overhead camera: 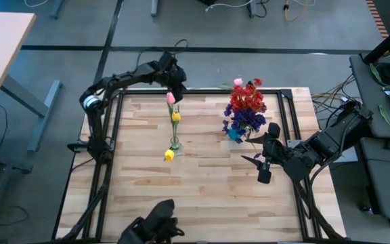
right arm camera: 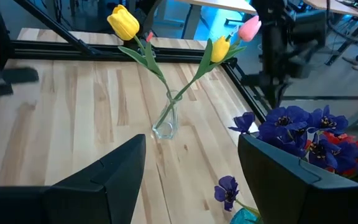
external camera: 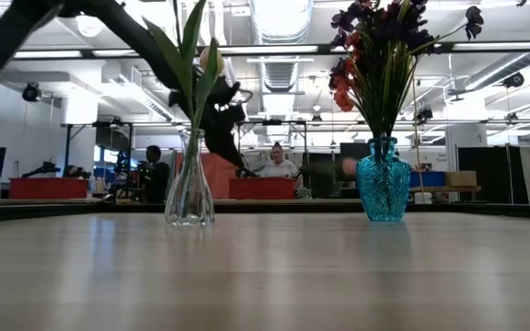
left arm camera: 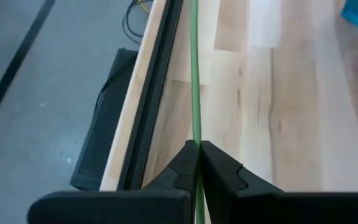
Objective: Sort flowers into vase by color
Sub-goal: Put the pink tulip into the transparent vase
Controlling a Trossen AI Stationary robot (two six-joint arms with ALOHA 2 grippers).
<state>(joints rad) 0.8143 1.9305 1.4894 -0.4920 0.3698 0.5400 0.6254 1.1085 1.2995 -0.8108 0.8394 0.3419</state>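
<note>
While my left gripper (left arm camera: 197, 163) is clenched on the thin green stem (left arm camera: 194, 74) of the pink tulip (overhead camera: 170, 98), that bud hangs near the table's far edge, to the right of the clear vase (overhead camera: 175, 144). I count 2 yellow tulips (right arm camera: 124, 22) in that vase, leaning apart. Red and purple sprays (overhead camera: 246, 108) fill the blue vase (external camera: 383, 188) to its right, with the held pink bud (overhead camera: 237, 83) at their far side. My right gripper (overhead camera: 263, 163) waits near the blue vase with its fingers (right arm camera: 98, 180) spread, grasping nothing, above the wooden table (overhead camera: 208, 196).
</note>
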